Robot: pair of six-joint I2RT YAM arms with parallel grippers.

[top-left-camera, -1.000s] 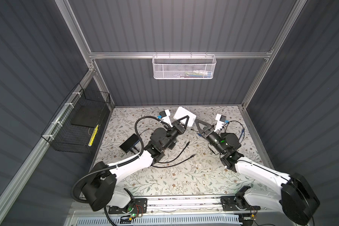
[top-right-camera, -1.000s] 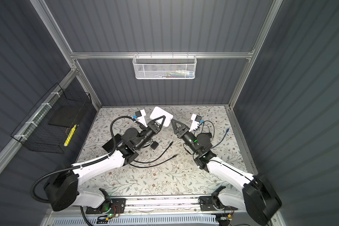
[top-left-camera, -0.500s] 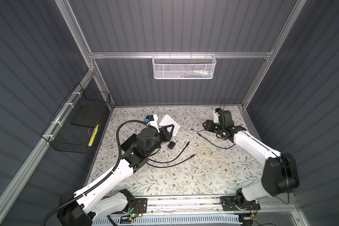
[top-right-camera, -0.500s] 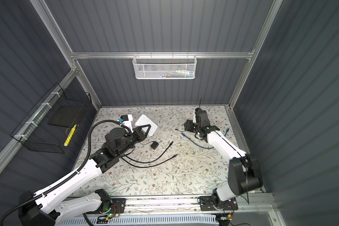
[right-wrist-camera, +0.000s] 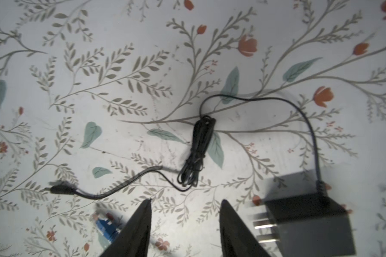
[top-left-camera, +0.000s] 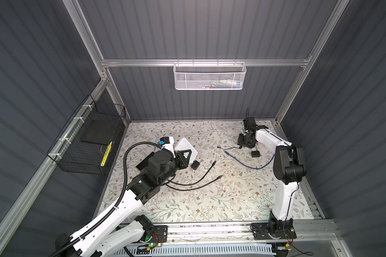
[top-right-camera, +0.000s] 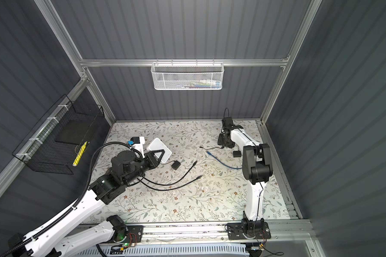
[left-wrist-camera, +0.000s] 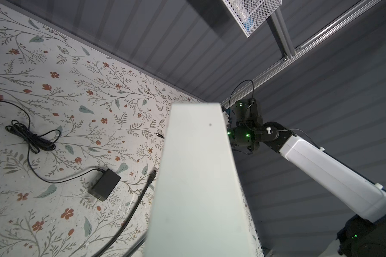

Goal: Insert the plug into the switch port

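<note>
My left tool point(top-left-camera: 189, 154) is clamped on the white switch point(top-left-camera: 184, 144), which I hold tilted at the left side of the surface point(top-left-camera: 210, 200). Both top views show one triangular finger across the switch. The left wrist view has its pale face in the middle and shows none of my jaws.

My right tool point(right-wrist-camera: 186, 201) reads as a dark block in the top views. Only the right wrist view shows its fingers point(right-wrist-camera: 143, 227) spread with nothing between them. In that view the barrel plug point(right-wrist-camera: 58, 190) lies loose beside its bundled cord point(right-wrist-camera: 196, 151) and adapter point(right-wrist-camera: 308, 213). The blue plug point(right-wrist-camera: 107, 227) sits partly behind one finger. Both plugs lie well apart from the switch.
</note>
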